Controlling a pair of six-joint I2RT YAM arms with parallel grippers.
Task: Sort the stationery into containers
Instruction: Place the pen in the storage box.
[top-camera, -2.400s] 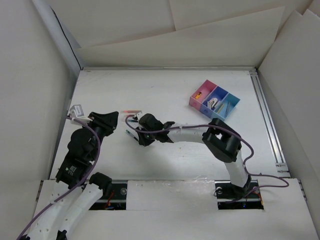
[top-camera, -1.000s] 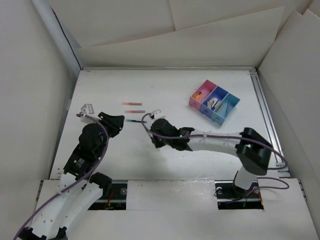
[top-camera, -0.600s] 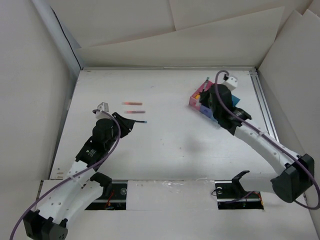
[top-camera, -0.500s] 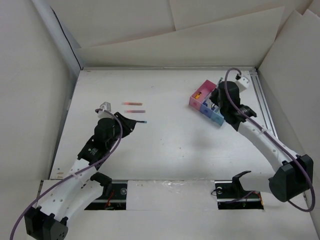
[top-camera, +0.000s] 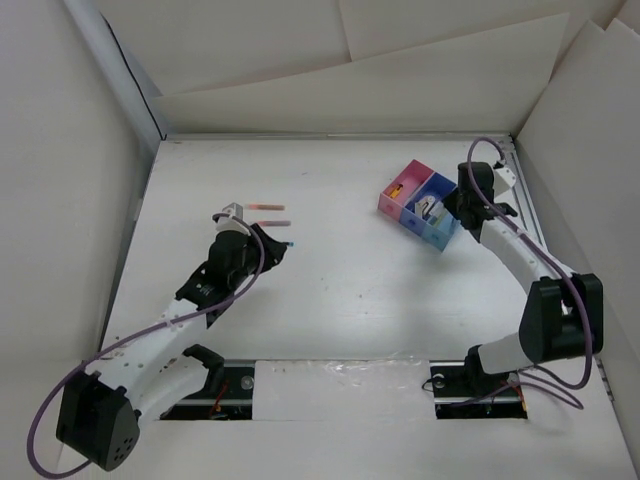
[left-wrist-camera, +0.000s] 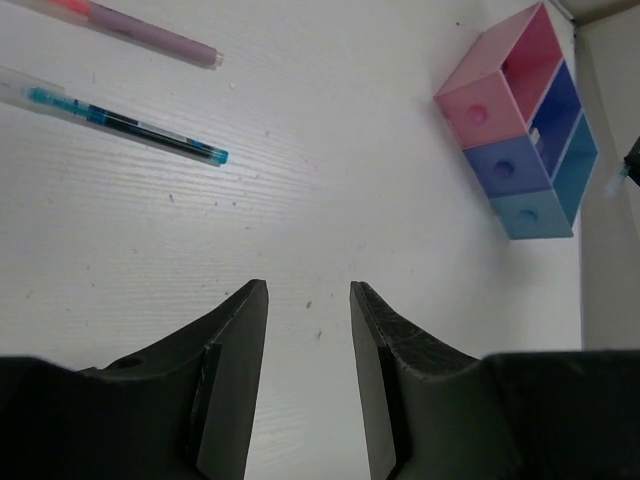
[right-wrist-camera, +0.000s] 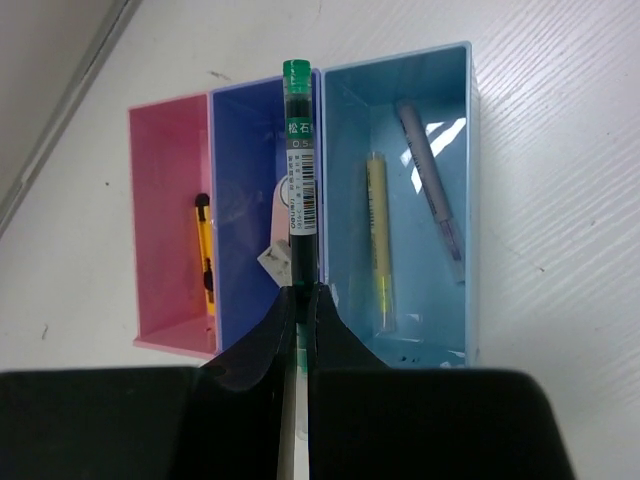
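The containers (top-camera: 415, 200) stand at the far right as a joined row: pink (right-wrist-camera: 165, 200), purple-blue (right-wrist-camera: 240, 170) and light blue (right-wrist-camera: 400, 110). My right gripper (right-wrist-camera: 300, 295) is shut on a dark green-capped pen (right-wrist-camera: 300, 150) and holds it above the wall between the purple-blue and light blue boxes. My left gripper (left-wrist-camera: 308, 290) is open and empty over bare table, short of a teal pen (left-wrist-camera: 120, 120) and a pink-purple pen (left-wrist-camera: 140, 22). An orange pen (top-camera: 265, 206) lies beyond them.
The pink box holds a yellow-black piece (right-wrist-camera: 204, 250). The purple-blue box holds a white eraser (right-wrist-camera: 275, 245). The light blue box holds a yellow pencil (right-wrist-camera: 377, 240) and a grey-blue pen (right-wrist-camera: 430, 190). White walls ring the table (top-camera: 350, 270).
My right arm has swung from the left-centre of the table to the containers with the pen in its grip. My left arm has stretched forward toward the loose pens.
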